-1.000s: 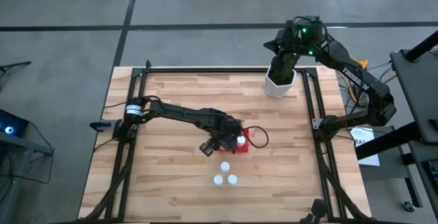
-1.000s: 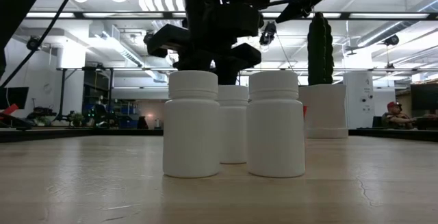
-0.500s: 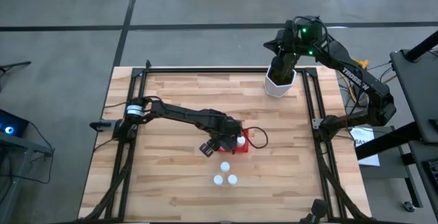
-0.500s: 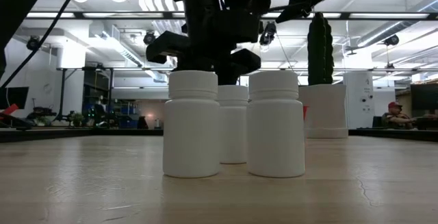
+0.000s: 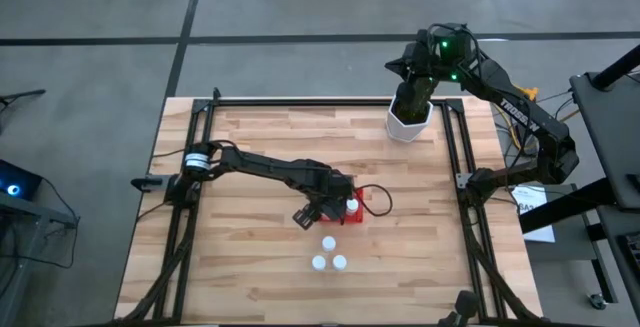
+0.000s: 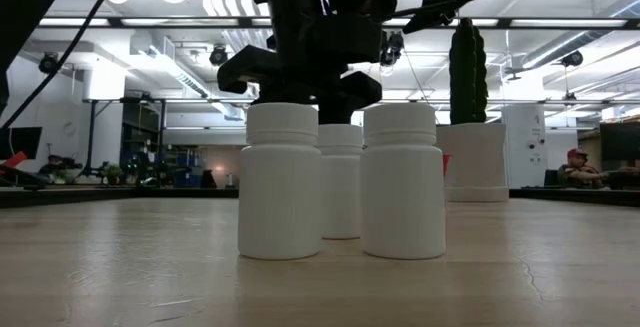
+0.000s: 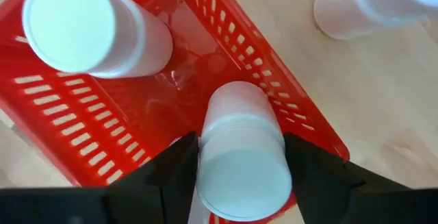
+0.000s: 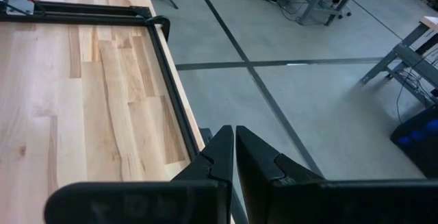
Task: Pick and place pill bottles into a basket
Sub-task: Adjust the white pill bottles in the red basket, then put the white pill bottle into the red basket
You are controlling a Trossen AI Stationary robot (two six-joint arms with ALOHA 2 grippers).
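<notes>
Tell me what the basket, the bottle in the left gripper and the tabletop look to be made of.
The basket looks like glossy red moulded plastic: slotted walls, floor reflecting light. The bottle in the left gripper seems matte white opaque plastic, smooth with soft shading. The tabletop appears to be light wood, butcher-block style, with visible grain and joined strips; any coating is unclear.

The basket (image 5: pixel 352 207) sits on the table (image 5: pixel 250 147) near its middle, with the left gripper (image 5: pixel 335 210) directly over it, opening to release a pill bottle (image 7: pixel 241 159) into the basket; a second bottle (image 7: pixel 92 29) stands inside the basket at another corner. Three bottles (image 5: pixel 329 255) stand grouped on the table just in front of the basket, and the cactus pot (image 5: pixel 408 117) stands at the far right edge, with the right gripper (image 8: pixel 235 159) over that corner
</notes>
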